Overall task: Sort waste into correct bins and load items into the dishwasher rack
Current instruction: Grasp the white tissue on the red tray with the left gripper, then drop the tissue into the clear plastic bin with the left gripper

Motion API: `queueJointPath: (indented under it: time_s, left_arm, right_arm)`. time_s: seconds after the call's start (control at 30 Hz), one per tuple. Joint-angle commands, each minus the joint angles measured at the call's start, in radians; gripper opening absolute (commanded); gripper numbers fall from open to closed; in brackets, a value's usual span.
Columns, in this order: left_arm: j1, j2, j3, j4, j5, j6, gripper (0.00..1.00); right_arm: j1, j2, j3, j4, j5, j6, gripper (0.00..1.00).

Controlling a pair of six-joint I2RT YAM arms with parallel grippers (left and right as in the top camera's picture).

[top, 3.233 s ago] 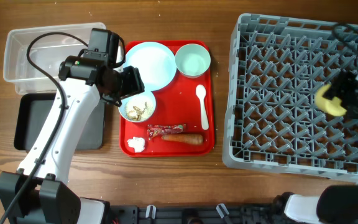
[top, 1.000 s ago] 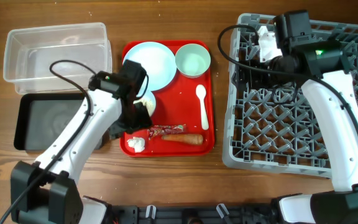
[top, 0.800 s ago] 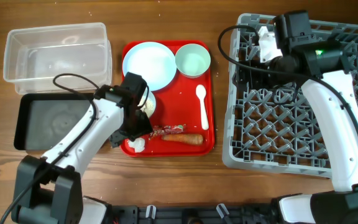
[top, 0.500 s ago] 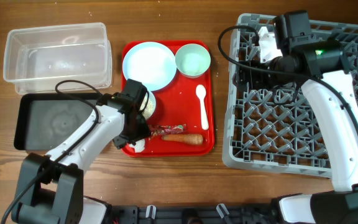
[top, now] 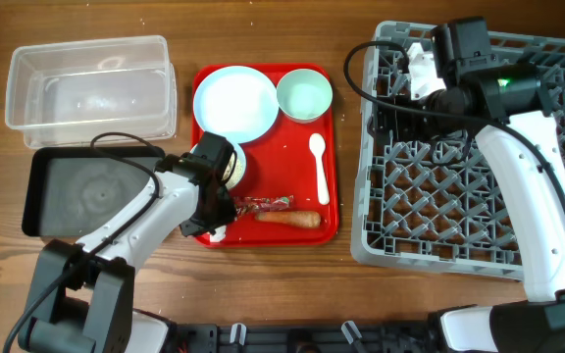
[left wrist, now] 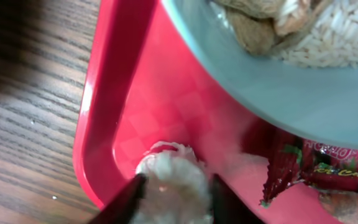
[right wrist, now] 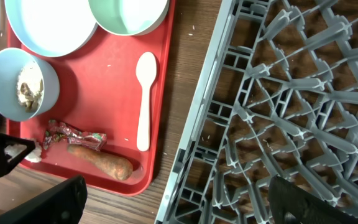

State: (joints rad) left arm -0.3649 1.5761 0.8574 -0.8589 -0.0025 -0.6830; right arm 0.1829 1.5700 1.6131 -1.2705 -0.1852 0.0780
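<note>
Two fingers (left wrist: 122,200) of the left end effector (left wrist: 173,202) stand either side of the crumpled tissue (left wrist: 169,177) in the near left corner of the red tray (left wrist: 123,93). They are released and not yet clenched on it, and I cannot tell whether the pads already touch the paper. Just right of the tissue, the candy wrapper (top: 263,205) and the carrot (top: 288,218) lie along the tray's near edge. Just beyond the tissue, the small bowl (left wrist: 260,99) holds the food scraps (left wrist: 303,31). Farther back on the tray are the white spoon (top: 320,169), then the plate (top: 235,102) and the green bowl (top: 304,94) side by side at the far edge. Left of the red tray on the table, the black tray (top: 67,191) sits near and the clear tub (top: 86,88) beyond it. Over on the right, the right end effector (right wrist: 179,202) hangs released, holding nothing, above the far left part of the dishwasher rack (top: 479,176).

The step in hand appears to be waste sorting, beginning with the tissue. The next move likely calls for closing gently on it, lifting clear of the tray lip and the bowl rim, then carrying it left to a bin without nudging the wrapper.
</note>
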Motion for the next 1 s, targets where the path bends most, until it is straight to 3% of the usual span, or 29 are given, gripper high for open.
queueJointPath:
  time_s: [0.0,0.1,0.3,0.5,0.57,0.77,0.97]
  left_arm:
    - [-0.004,-0.009,-0.011,0.0,-0.014,-0.006,0.18]
    - [-0.004,-0.009,-0.01,0.005,-0.014,-0.006,0.05]
    - [0.005,-0.066,0.064,-0.057,-0.015,0.0,0.04]
    - [0.089,-0.214,0.272,-0.072,-0.085,0.107,0.06]
    - [0.126,-0.229,0.312,-0.025,-0.132,0.127,0.06]
    - [0.319,-0.186,0.332,0.383,-0.15,0.266,0.04]
    - [0.436,-0.037,0.332,0.607,-0.178,0.264,0.05]
  right_arm:
    - [0.003,0.013,0.015,-0.002,0.014,0.003,0.95]
    - [0.003,0.013,0.015,-0.002,0.014,0.003,0.95]
    - [0.003,0.013,0.015,-0.014,0.062,0.0,0.95]
    - [0.003,0.013,0.015,-0.017,0.062,0.001,0.95]
    - [0.003,0.013,0.015,-0.017,0.062,0.0,0.95]
    - [0.003,0.013,0.015,-0.032,0.062,0.001,0.95]
    - [0.003,0.013,0.015,-0.04,0.058,0.004,0.95]
